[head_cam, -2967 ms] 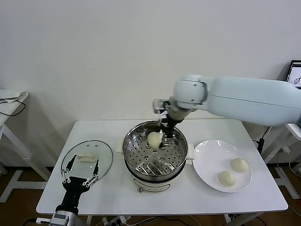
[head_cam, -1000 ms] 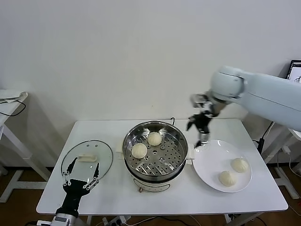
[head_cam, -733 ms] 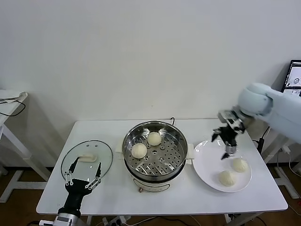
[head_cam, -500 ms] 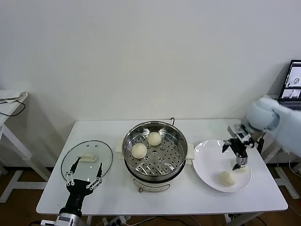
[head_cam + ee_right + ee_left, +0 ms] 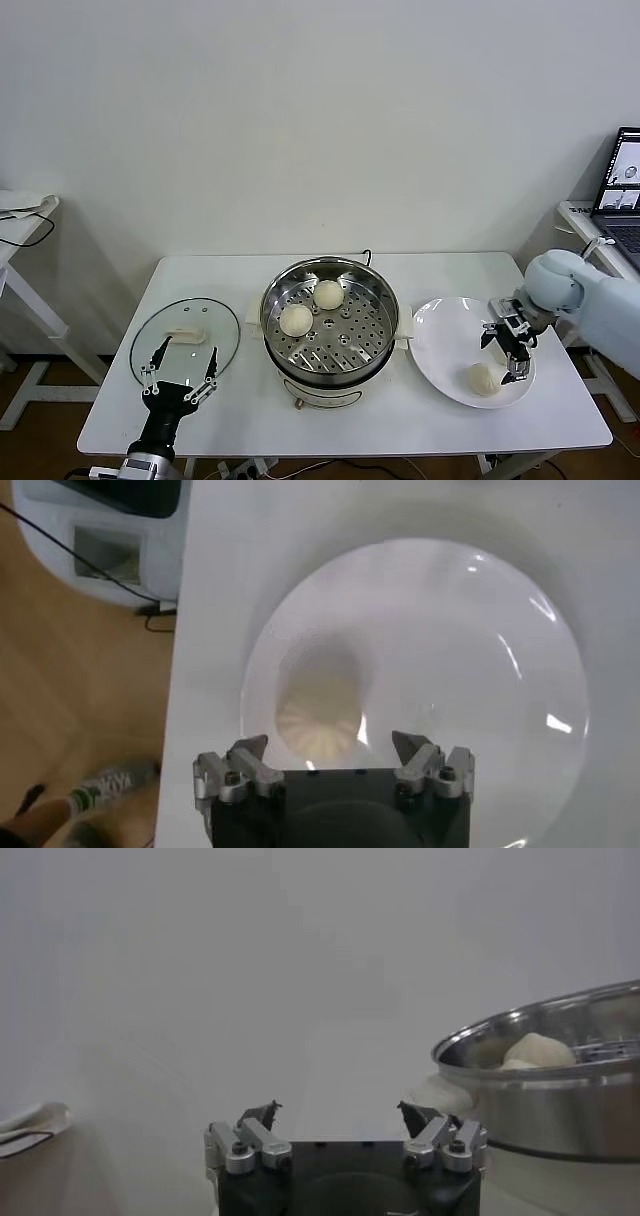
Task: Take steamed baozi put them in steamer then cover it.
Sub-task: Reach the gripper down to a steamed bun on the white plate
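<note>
The steel steamer (image 5: 330, 345) stands mid-table with two baozi (image 5: 296, 320) (image 5: 328, 294) on its perforated tray. On the white plate (image 5: 448, 325) at the right, two baozi (image 5: 484, 378) show. My right gripper (image 5: 508, 355) hangs open low over the plate, partly hiding one of them. In the right wrist view a pleated baozi (image 5: 318, 720) lies just ahead of the open right gripper (image 5: 330, 750), not gripped. The glass cover (image 5: 185, 338) lies flat at the left. My left gripper (image 5: 180, 372) waits open at its near edge, empty.
In the left wrist view, the open left gripper (image 5: 340, 1113) faces the blank room wall, with a baozi (image 5: 535, 1051) showing over the steamer's rim at the right. A laptop (image 5: 620, 190) sits on a side table at the right. The table's front edge is close to the plate.
My right gripper has swung from beside the steamer out to the plate and come down over the farther baozi there. The left arm has barely shifted.
</note>
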`<state>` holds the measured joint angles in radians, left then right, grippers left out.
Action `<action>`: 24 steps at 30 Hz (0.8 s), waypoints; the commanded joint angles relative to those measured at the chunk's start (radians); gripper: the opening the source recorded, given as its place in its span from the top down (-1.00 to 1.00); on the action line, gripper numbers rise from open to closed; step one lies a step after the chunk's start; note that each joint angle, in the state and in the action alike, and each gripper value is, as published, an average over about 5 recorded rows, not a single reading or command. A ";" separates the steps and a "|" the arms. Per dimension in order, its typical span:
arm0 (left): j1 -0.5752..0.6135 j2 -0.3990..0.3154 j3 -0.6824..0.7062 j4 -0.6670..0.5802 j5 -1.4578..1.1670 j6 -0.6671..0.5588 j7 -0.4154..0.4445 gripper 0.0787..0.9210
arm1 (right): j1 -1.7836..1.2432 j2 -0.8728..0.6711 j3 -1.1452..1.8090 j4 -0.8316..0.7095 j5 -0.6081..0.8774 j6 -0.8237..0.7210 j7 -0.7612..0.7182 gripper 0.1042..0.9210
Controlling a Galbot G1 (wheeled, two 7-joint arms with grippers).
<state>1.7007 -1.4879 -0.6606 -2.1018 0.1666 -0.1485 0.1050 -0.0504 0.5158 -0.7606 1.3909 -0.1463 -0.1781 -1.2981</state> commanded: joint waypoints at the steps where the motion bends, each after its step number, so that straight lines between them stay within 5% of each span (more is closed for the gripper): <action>1: -0.002 0.000 -0.001 0.006 0.001 0.000 -0.001 -0.77 | -0.120 0.030 0.090 -0.048 -0.056 0.016 0.018 -0.76; 18: -0.008 -0.001 0.001 0.020 0.005 -0.004 0.000 -0.77 | -0.145 0.062 0.107 -0.066 -0.088 0.019 0.015 -0.75; 24: -0.011 -0.004 0.003 0.024 0.006 -0.004 0.000 -0.77 | -0.147 0.068 0.109 -0.072 -0.095 0.023 0.017 -0.44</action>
<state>1.6900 -1.4900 -0.6592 -2.0800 0.1718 -0.1524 0.1046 -0.1817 0.5773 -0.6634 1.3257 -0.2305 -0.1575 -1.2825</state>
